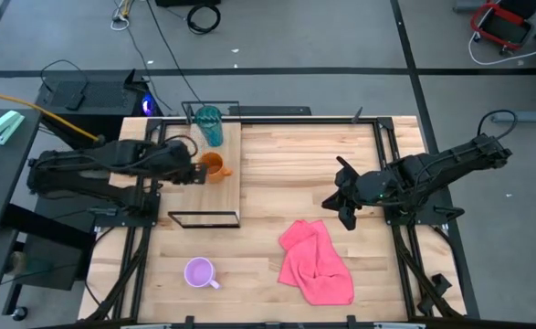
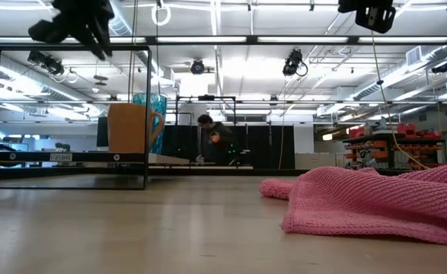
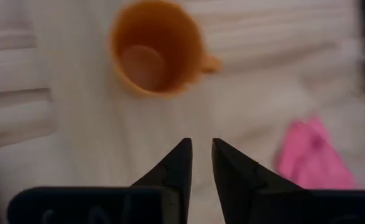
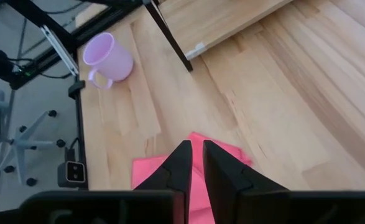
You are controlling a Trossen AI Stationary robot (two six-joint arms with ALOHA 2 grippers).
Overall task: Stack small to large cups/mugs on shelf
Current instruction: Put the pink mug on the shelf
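Note:
The orange mug (image 1: 214, 166) stands upright on the shelf (image 1: 204, 196), its handle toward the table's right. The teal tumbler (image 1: 209, 124) stands on the shelf's far end. In the low view the mug (image 2: 129, 128) stands in front of the tumbler (image 2: 154, 103). The lilac mug (image 1: 199, 272) stands on the tabletop near the front edge, and also shows in the right wrist view (image 4: 106, 56). My left gripper (image 1: 194, 172) hangs slightly open above the shelf, just left of the orange mug (image 3: 154, 53), touching nothing. My right gripper (image 1: 344, 208) is slightly open and empty, above the table right of centre.
A crumpled pink cloth (image 1: 316, 262) lies on the tabletop right of the lilac mug, below my right gripper (image 4: 196, 152). The shelf's thin black frame (image 1: 204, 219) stands at its near end. Bare wood lies between the shelf and my right arm.

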